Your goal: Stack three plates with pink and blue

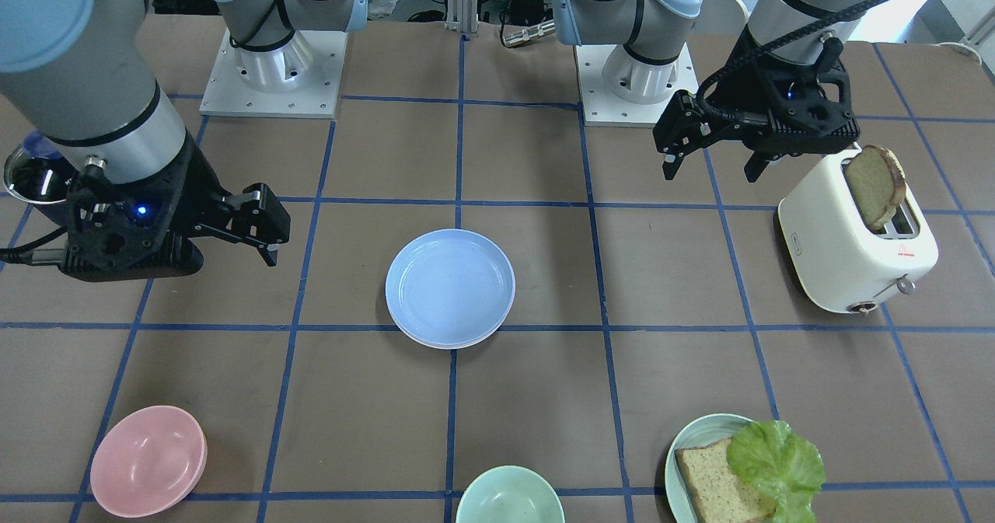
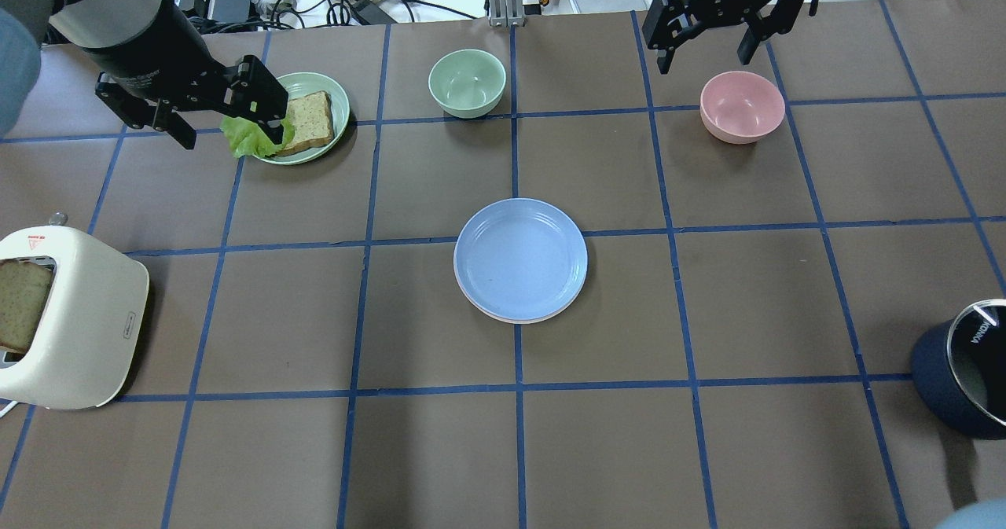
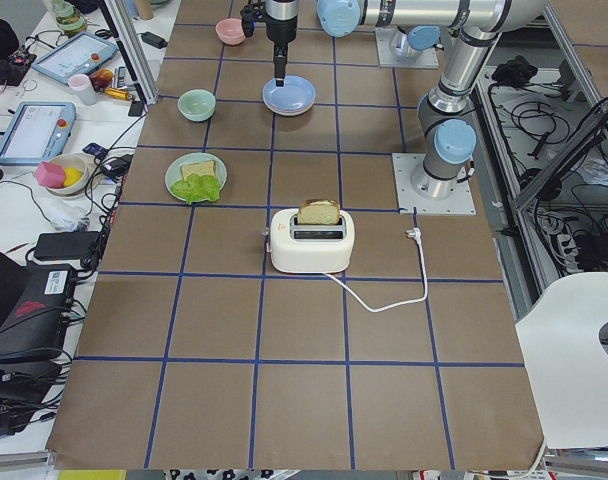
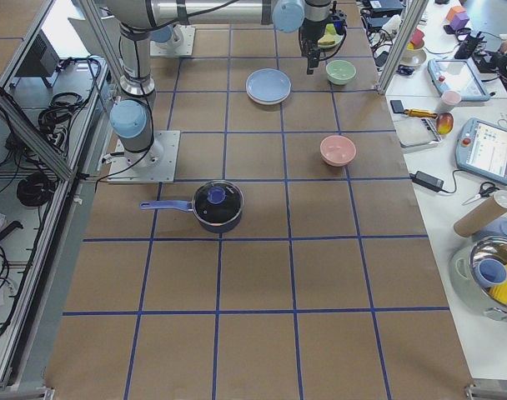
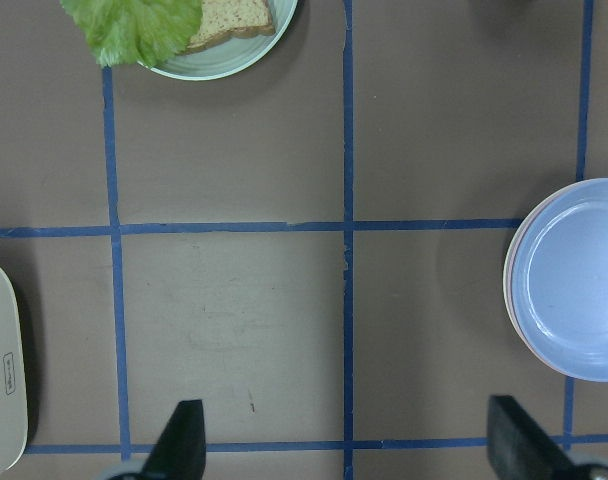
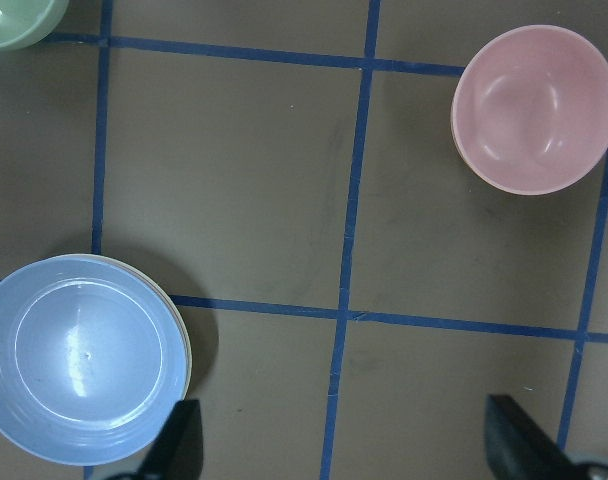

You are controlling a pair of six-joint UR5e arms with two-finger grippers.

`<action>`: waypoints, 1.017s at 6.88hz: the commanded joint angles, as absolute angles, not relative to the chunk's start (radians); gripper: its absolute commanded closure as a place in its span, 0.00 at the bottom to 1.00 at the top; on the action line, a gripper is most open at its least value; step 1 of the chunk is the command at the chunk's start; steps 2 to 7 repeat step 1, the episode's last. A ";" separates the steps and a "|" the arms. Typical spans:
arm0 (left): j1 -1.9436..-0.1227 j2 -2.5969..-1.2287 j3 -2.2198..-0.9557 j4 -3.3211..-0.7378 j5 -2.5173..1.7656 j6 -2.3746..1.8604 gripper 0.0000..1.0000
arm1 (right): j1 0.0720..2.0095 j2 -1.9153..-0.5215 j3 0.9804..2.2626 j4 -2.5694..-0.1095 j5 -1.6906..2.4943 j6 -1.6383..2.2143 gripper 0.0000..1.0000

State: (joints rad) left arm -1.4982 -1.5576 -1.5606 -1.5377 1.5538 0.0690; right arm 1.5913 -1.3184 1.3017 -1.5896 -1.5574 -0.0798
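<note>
A brown bench [image 2: 707, 450] gridded with blue tape fills the overhead view. A cream toaster [image 2: 75, 317] sits at the left edge. In the centre is the stack of three plates [image 2: 520, 260], with the blue plate [image 1: 449, 286] on top. A thin rim of the pink plate [image 5: 508, 285] peeks out from under it, and the bottom plate is too hidden to make out. At upper right, the right tool [image 2: 703, 53] hangs above the bench just beyond a pink bowl [image 2: 742, 106], fingers apart and empty. At upper left, the left tool [image 2: 229, 130] hangs over bare bench, away from a green plate [image 2: 338, 101] of bread and lettuce, also spread and empty. The stacking looks finished. The plates sit slightly off-centre, so a tool brushing the pile could slide the top one off. A low sweep by the right arm could knock the bowl.
</note>
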 commanded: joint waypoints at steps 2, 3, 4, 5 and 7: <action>-1.499 -1.557 -1.562 -1.537 1.554 0.069 0.00 | 1.591 -1.341 1.305 -1.583 -1.560 -0.083 0.00; -1.499 -1.557 -1.562 -1.537 1.554 0.069 0.00 | 1.591 -1.341 1.305 -1.583 -1.560 -0.083 0.00; -1.499 -1.557 -1.562 -1.537 1.554 0.069 0.00 | 1.591 -1.341 1.305 -1.583 -1.560 -0.083 0.00; -1.499 -1.557 -1.562 -1.537 1.554 0.069 0.00 | 1.591 -1.341 1.305 -1.583 -1.560 -0.083 0.00; -1.499 -1.557 -1.562 -1.537 1.554 0.069 0.00 | 1.591 -1.341 1.305 -1.583 -1.560 -0.083 0.00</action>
